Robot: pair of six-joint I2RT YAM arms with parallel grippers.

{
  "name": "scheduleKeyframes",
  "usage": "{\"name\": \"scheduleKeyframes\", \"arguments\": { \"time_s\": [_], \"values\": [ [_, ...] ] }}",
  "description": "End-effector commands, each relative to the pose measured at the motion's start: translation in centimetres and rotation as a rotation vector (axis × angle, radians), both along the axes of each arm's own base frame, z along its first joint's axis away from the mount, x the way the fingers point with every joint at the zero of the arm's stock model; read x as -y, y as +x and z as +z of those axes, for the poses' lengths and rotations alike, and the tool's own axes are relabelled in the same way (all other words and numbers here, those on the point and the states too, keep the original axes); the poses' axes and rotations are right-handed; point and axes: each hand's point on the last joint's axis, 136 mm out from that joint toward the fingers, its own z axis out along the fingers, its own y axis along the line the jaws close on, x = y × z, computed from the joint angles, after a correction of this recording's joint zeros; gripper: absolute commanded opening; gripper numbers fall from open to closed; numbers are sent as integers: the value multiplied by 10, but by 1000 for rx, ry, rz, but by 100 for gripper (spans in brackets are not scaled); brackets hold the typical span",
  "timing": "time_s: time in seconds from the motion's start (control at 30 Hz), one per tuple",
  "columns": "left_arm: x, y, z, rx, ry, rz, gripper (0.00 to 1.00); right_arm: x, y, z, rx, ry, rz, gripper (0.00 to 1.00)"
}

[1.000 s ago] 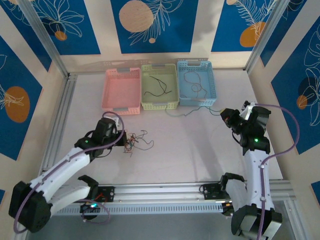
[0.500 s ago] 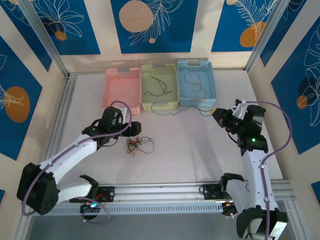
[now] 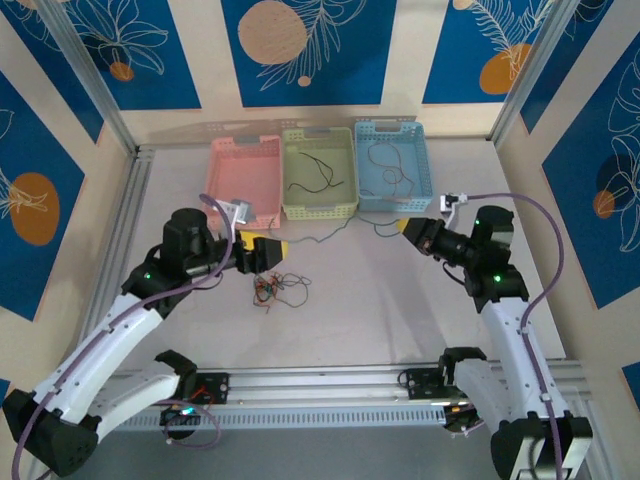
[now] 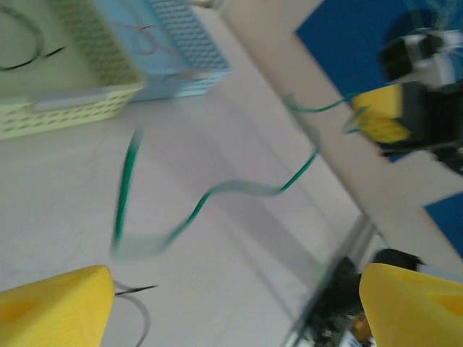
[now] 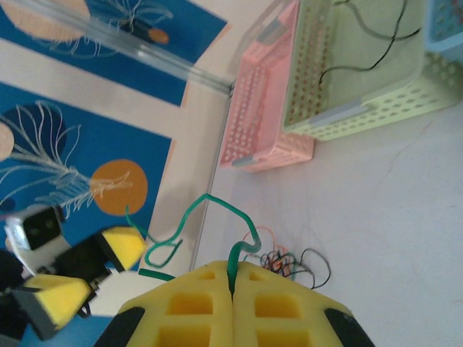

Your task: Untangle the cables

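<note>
A tangle of thin orange, red and black cables [image 3: 271, 290] lies on the table, and the right wrist view shows it too [image 5: 288, 262]. My right gripper [image 3: 410, 228] is shut on a green cable [image 5: 233, 269], which hangs in the air in loose loops [image 4: 239, 189] and runs leftward [image 3: 335, 232] toward the left gripper. The left gripper [image 3: 262, 252] hovers above and behind the tangle with its yellow pads [image 4: 58, 312] wide apart and nothing between them [image 4: 235, 303]. A black cable [image 3: 315, 175] lies in the green basket, and a thin one [image 3: 386, 166] lies in the blue basket.
Three baskets stand side by side at the back of the table: pink [image 3: 222, 205], green [image 3: 345, 207] and blue [image 3: 424, 190]. Aluminium rails run along the left side [image 3: 125, 225] and the near edge [image 3: 330, 378].
My left gripper has opened and lifted up and back from the tangle, which stays on the table. The right gripper has carried the green cable left, toward the baskets.
</note>
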Motion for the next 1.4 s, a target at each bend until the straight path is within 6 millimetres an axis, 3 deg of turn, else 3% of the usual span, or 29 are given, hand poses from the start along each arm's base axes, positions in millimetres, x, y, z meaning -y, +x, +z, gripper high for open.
{"name": "scheduleKeyframes", "arguments": {
  "time_s": [0.0,0.13,0.27,0.57,0.77,0.87,0.93,1.07,1.17,1.37],
  "values": [
    [7,-30,37,122,12,-166,88,-20,-8,18,75,-27,109,0],
    [-2,-16,44,215,178,-127,89,-39,-15,21,72,-48,198,0],
    [24,-11,48,227,178,-269,90,-53,-19,26,90,-64,248,0],
    [71,0,-8,190,469,-417,90,-74,-20,32,116,-92,315,0],
    [73,4,-36,120,524,-405,82,-78,-23,33,127,-106,333,0],
    [73,7,-46,103,531,-391,74,-78,-25,34,129,-105,344,0],
    [72,12,-50,101,544,-363,63,-79,-27,34,132,-109,353,0],
    [70,23,-52,108,568,-312,23,-80,-32,31,129,-116,374,0],
    [62,40,-53,120,624,-224,1,-80,-37,32,135,-114,392,0],
    [41,77,-36,137,635,-30,0,-85,-49,24,113,-113,462,0]
  ]
}}
